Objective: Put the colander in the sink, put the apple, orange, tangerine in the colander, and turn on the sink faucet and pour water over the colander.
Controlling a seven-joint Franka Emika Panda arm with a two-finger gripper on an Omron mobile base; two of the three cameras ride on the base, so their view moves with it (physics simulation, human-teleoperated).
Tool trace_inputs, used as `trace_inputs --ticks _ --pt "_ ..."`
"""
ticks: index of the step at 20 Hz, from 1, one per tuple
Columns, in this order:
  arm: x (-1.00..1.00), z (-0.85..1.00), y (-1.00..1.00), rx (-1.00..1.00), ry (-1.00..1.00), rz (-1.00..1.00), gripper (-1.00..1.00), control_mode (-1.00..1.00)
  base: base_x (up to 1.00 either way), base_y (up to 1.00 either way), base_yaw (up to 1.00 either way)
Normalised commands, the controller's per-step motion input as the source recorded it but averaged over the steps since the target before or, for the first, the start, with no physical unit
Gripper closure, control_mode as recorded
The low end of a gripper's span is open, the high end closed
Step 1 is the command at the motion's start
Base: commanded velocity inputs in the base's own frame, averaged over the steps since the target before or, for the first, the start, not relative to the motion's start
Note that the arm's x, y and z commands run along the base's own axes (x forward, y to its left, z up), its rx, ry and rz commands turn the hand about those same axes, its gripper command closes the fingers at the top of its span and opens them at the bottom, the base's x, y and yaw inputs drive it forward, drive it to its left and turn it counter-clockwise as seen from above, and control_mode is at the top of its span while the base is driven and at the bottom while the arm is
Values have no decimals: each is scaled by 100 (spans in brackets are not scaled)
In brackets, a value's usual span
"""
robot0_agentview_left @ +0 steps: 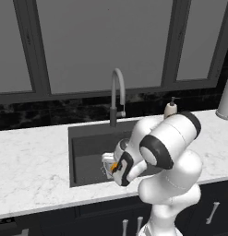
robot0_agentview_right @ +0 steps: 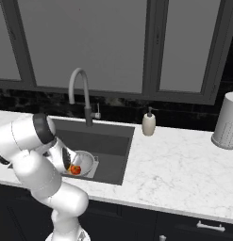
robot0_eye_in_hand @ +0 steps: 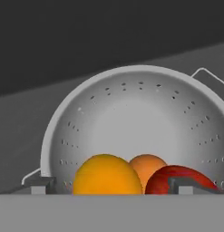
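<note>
The silvery perforated colander (robot0_eye_in_hand: 140, 122) sits in the dark grey sink (robot0_agentview_left: 85, 150), near its front edge. Three fruits lie together in the bowl: the yellow-orange orange (robot0_eye_in_hand: 104, 174), the smaller deep-orange tangerine (robot0_eye_in_hand: 147, 167) and the red apple (robot0_eye_in_hand: 177, 179). My gripper (robot0_eye_in_hand: 112, 188) hangs just above them, open, its fingertips (robot0_eye_in_hand: 38, 186) spread wide to either side of the fruits and holding nothing. From the right base view the colander (robot0_agentview_right: 86, 162) and the apple (robot0_agentview_right: 75, 169) peek out beside my hand. The grey gooseneck sink faucet (robot0_agentview_left: 116, 92) stands behind the basin.
A cream soap dispenser (robot0_agentview_right: 148, 123) stands on the white marble counter (robot0_agentview_right: 184, 169) right of the sink. A white perforated cylinder (robot0_agentview_right: 226, 121) is at the far right. My own elbow hides the sink's front right in the left base view.
</note>
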Motion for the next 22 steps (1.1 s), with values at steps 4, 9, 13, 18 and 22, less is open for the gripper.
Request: trace_inputs --ticks 4,9,13,18,22 --pt "-17 90 -14 2 -7 0 -100 -100 0 0 0" --pt "-5 100 -48 11 -2 0 -100 -100 0 0 0" --pt "0 100 -68 13 6 0 -100 -100 0 0 0" --pt "0 91 -68 6 14 0 -100 -100 0 0 0" --pt "0 55 -80 0 17 0 -100 -100 0 0 0"
